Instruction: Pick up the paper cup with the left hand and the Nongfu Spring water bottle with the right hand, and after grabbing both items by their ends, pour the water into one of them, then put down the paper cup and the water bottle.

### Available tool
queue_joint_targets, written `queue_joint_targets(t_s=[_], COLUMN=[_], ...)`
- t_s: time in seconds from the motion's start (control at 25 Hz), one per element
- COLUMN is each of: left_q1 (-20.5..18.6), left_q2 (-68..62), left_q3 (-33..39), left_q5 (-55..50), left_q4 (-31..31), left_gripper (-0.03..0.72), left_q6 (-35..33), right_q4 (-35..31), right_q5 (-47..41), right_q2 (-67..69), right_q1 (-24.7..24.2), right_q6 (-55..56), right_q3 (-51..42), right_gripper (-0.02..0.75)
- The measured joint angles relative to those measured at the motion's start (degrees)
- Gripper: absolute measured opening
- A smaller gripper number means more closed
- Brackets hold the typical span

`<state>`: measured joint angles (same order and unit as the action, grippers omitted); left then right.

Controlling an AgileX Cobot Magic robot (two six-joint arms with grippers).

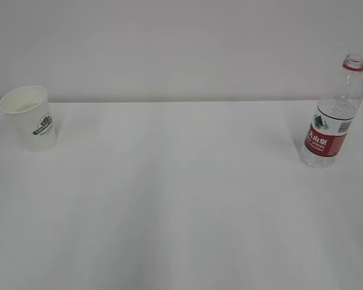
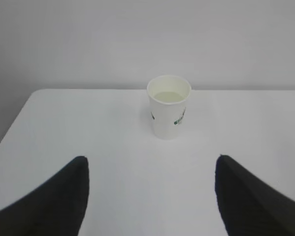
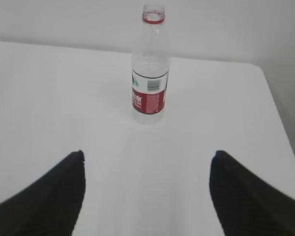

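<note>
Bottle (image 1: 331, 115) upright, uncapped mouth up; cup (image 1: 30, 117) upright, rim up.

The exterior view looks slantwise down across the tabletop (image 1: 181, 199) toward the far wall. Each wrist view faces that wall from low and near: the left shares the paper cup (image 2: 169, 106), the right the bottle (image 3: 149, 73).
</note>
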<state>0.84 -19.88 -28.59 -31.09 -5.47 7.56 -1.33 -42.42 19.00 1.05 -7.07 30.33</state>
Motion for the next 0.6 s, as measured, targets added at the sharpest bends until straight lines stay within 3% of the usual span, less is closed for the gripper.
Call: queue_joint_targets(t_s=[0.36,0.6], left_q1=[0.0,0.0], left_q2=[0.1,0.1], left_q3=[-7.3,-8.3], left_q5=[-14.5,-21.3], left_q4=[3.7,6.4], left_gripper=[0.569,0.568], left_q6=[-6.8,-9.9], right_q4=[-0.1,-0.3], right_q5=[-9.5,-13.6], right_q2=[-1.9,-1.9], right_q1=[0.0,0.0], right_q6=[0.6,2.3], right_q3=[1.5,1.5], right_gripper=[0.591,0.590])
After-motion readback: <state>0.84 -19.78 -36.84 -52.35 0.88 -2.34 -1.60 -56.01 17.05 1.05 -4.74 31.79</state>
